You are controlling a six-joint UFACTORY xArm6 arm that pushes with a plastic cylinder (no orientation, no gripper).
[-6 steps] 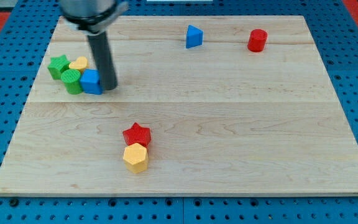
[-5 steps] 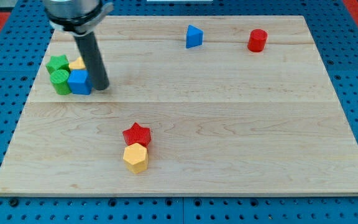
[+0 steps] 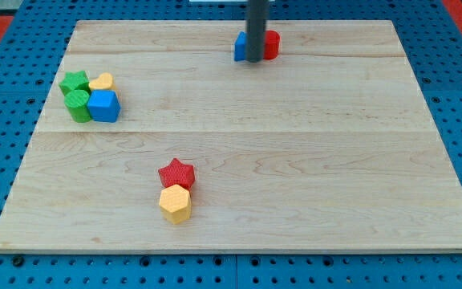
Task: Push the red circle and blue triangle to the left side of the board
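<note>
Near the board's top edge, right of its middle, the dark rod stands in front of the blue triangle (image 3: pixel 240 46) and the red circle (image 3: pixel 272 44), covering part of each, so their outer sides still show. The tip (image 3: pixel 255 60) sits between them; contact cannot be judged. The picture's top edge cuts off the rod's upper part.

The board (image 3: pixel 295 160) is pale wood with visible grain, smooth and matt. The blocks, such as the red star (image 3: pixel 176 172) and blue cube (image 3: pixel 104 105), look like matt plastic. The rod (image 3: pixel 256 28) is dark and dull.
</note>
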